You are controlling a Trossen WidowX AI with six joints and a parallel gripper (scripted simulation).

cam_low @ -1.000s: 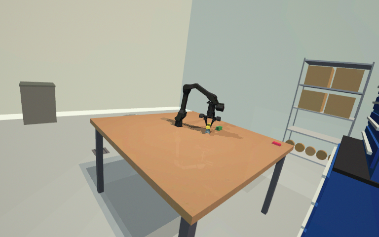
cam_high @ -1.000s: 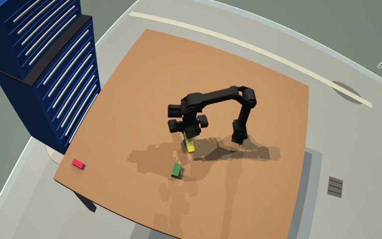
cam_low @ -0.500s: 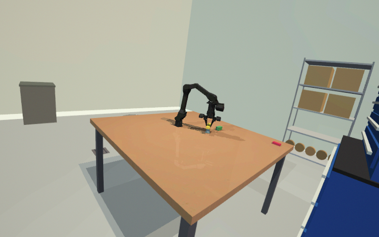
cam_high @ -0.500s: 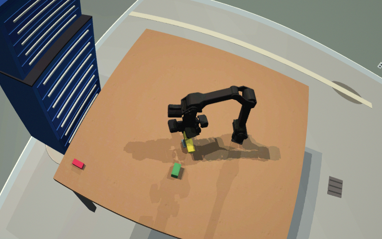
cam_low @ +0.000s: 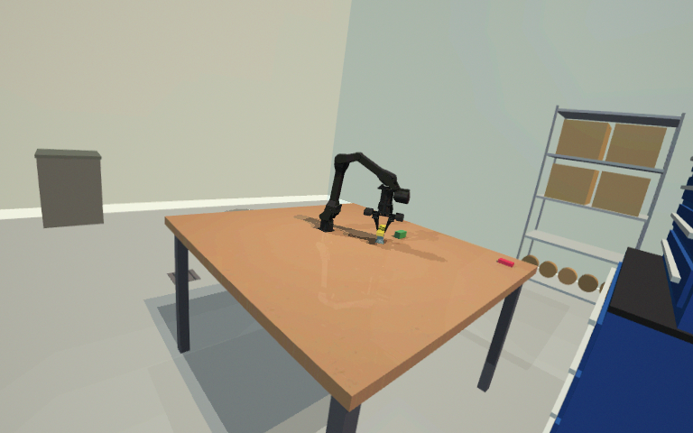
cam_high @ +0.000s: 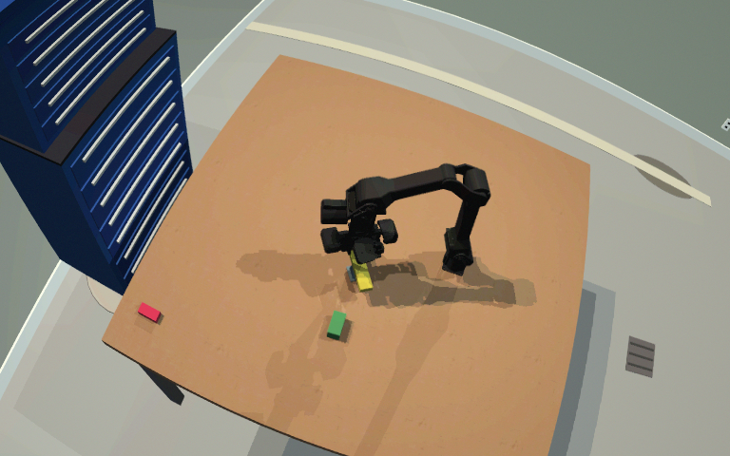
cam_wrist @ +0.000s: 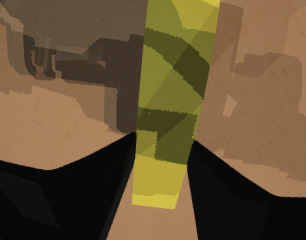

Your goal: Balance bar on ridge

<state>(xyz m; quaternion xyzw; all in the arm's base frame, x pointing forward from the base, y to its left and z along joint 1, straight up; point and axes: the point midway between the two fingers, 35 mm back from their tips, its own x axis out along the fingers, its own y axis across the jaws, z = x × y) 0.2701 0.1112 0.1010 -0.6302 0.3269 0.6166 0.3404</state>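
The yellow bar (cam_high: 364, 279) (cam_low: 380, 233) (cam_wrist: 174, 95) is long and flat-sided. My gripper (cam_low: 381, 228) (cam_wrist: 163, 143) is shut on it, with one finger on each long side, nearer the bar's lower end in the wrist view. The small blue-grey ridge (cam_high: 351, 274) (cam_low: 380, 241) stands on the table, partly hidden under and beside the bar. The bar is at about the height of the ridge's top; whether they touch, and whether the bar is exactly level, I cannot tell. The ridge does not show in the wrist view.
A green block (cam_high: 336, 324) (cam_low: 400, 234) lies on the table a short way from the bar's end. A red block (cam_high: 148, 312) (cam_low: 505, 262) lies near the table's corner. A blue drawer cabinet (cam_high: 88, 152) (cam_low: 661, 354) stands beside the table.
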